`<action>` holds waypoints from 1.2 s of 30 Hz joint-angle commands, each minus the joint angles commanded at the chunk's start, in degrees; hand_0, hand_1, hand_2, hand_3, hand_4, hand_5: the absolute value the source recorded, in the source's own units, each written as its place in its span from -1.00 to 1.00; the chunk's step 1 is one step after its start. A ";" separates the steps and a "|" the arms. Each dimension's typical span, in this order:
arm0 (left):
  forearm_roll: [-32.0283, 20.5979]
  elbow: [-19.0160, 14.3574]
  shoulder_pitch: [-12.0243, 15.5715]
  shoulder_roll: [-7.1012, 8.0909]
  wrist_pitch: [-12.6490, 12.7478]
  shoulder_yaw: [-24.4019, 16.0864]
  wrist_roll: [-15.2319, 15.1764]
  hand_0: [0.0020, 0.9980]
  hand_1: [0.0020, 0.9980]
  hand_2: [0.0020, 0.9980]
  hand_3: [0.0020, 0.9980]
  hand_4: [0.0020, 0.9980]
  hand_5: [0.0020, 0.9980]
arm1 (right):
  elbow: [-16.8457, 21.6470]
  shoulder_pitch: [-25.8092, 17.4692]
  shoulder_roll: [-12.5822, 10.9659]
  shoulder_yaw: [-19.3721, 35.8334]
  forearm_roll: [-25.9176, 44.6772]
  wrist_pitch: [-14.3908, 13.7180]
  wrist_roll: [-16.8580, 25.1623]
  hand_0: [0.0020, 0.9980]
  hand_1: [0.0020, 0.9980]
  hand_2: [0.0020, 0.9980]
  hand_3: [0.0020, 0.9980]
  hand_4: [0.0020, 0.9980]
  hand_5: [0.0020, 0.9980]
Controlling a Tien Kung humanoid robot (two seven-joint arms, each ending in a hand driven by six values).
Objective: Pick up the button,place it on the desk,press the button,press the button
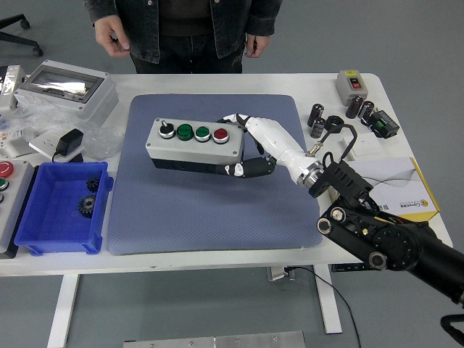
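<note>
Grey button box (pixel 194 144) gripped at its right end by the robot's white right hand (pixel 262 145), above the blue mat (pixel 181 210)

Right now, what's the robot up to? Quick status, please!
Right hand gripping the button box by its right end, over the blue mat. Left hand out of view. Nothing in the way on the mat.

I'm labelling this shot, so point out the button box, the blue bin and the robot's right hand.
button box (pixel 194 139), head view, grey top face.
blue bin (pixel 45 180), head view, bare floor.
right hand (pixel 272 145), head view, white back of hand.
</note>
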 joint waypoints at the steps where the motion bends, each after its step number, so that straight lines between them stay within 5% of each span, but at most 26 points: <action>1: 0.11 0.00 -0.01 -0.04 -0.04 -0.06 -0.01 0.23 -0.02 -0.02 0.20 -0.61 -0.98 | -0.09 -0.81 -0.72 -0.15 -1.09 0.71 0.54 -0.77 -0.46 -0.54 -0.58 -0.97 -1.00; 6: 0.37 0.00 0.02 -0.22 -0.18 -0.18 -0.01 0.23 -0.02 -0.02 0.22 -0.61 -0.97 | -1.64 -3.51 -1.52 -0.47 -2.98 0.97 2.40 -0.76 -0.45 -0.54 -0.58 -0.97 -1.00; 25: 1.47 0.00 -0.37 -0.67 -0.82 -0.77 -0.01 0.22 -0.03 -0.02 0.22 -0.65 -1.00 | -5.78 -3.89 2.29 -0.58 -6.16 -1.31 2.72 -0.54 -0.26 -0.47 -0.49 -1.00 -1.00; 31: 1.61 0.06 -0.43 -0.71 -1.00 -0.88 -0.10 0.22 -0.03 -0.02 0.23 -0.65 -1.00 | -6.16 -4.09 2.46 0.41 -7.58 -0.72 1.95 -0.49 -0.16 -0.39 -0.46 -1.00 -1.00; 32: 1.61 0.05 -0.45 -0.68 -0.99 -0.90 -0.09 0.21 -0.03 -0.02 0.23 -0.66 -1.00 | -6.17 -4.04 2.45 0.39 -7.82 -0.58 1.82 -0.40 -0.06 -0.13 -0.29 -0.82 -1.00; 36: 1.64 0.05 -0.52 -0.56 -0.99 -0.95 -0.11 0.21 -0.03 -0.02 0.23 -0.66 -1.00 | -6.52 -3.73 2.50 -0.10 -8.41 -0.16 1.48 -0.40 -0.06 -0.13 -0.29 -0.82 -1.00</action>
